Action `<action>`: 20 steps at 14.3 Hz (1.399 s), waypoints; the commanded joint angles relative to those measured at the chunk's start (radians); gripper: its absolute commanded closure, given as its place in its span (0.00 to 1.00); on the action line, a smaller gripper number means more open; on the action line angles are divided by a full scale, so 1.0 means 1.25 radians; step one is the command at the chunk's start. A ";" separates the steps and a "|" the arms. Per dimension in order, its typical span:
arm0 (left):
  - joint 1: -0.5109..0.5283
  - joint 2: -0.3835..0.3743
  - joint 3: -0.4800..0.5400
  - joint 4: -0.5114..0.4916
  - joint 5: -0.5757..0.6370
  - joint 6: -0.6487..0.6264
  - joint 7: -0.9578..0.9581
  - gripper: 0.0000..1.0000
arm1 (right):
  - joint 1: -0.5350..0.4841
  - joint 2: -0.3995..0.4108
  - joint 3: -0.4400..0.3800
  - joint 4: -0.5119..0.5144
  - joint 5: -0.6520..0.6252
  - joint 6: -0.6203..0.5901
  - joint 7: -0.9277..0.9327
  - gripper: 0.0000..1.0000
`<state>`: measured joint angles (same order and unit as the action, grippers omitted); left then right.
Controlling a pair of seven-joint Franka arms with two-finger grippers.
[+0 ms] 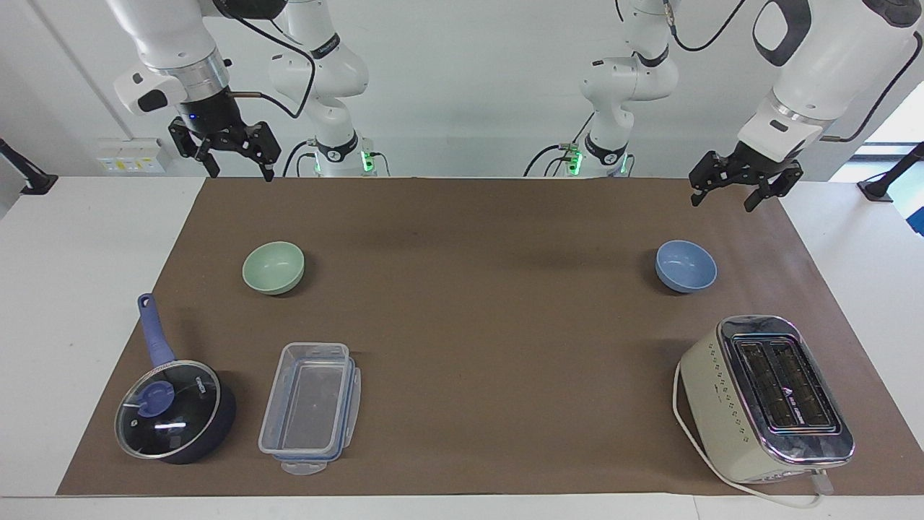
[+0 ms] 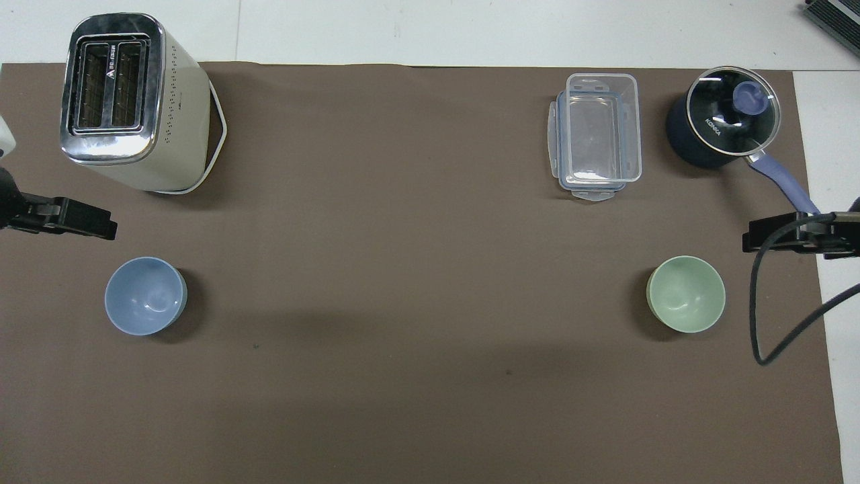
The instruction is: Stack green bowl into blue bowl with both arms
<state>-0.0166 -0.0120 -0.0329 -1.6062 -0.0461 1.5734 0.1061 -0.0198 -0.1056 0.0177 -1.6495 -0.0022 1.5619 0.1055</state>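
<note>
The pale green bowl point(image 1: 273, 267) point(image 2: 686, 294) sits upright on the brown mat toward the right arm's end of the table. The periwinkle blue bowl point(image 1: 686, 266) point(image 2: 146, 296) sits upright toward the left arm's end, a wide stretch of mat between the two. My right gripper point(image 1: 242, 173) point(image 2: 793, 238) hangs open in the air over the mat at its own end, apart from the green bowl. My left gripper point(image 1: 722, 202) point(image 2: 74, 220) hangs open over the mat's edge at its own end, well above the blue bowl. Neither holds anything.
A cream toaster point(image 1: 765, 397) point(image 2: 127, 101) stands farther from the robots than the blue bowl. A lidded dark saucepan point(image 1: 173, 412) point(image 2: 722, 124) and a clear plastic container point(image 1: 310, 408) point(image 2: 598, 134) lie farther out than the green bowl.
</note>
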 commanded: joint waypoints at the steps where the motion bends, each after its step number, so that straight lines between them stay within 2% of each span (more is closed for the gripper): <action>1: 0.002 -0.003 0.001 0.001 -0.007 -0.003 0.002 0.00 | -0.007 0.006 0.003 0.013 0.001 -0.014 -0.017 0.00; 16: 0.003 -0.016 0.001 -0.015 -0.009 -0.014 0.025 0.00 | -0.007 0.006 0.004 0.013 0.001 -0.014 -0.017 0.00; 20: 0.056 -0.019 0.003 -0.038 -0.018 -0.006 0.098 0.00 | -0.007 0.006 0.004 0.013 0.001 -0.014 -0.017 0.00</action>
<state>0.0032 -0.0132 -0.0302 -1.6151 -0.0462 1.5665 0.1519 -0.0198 -0.1056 0.0177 -1.6495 -0.0022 1.5619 0.1055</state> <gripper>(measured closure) 0.000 0.000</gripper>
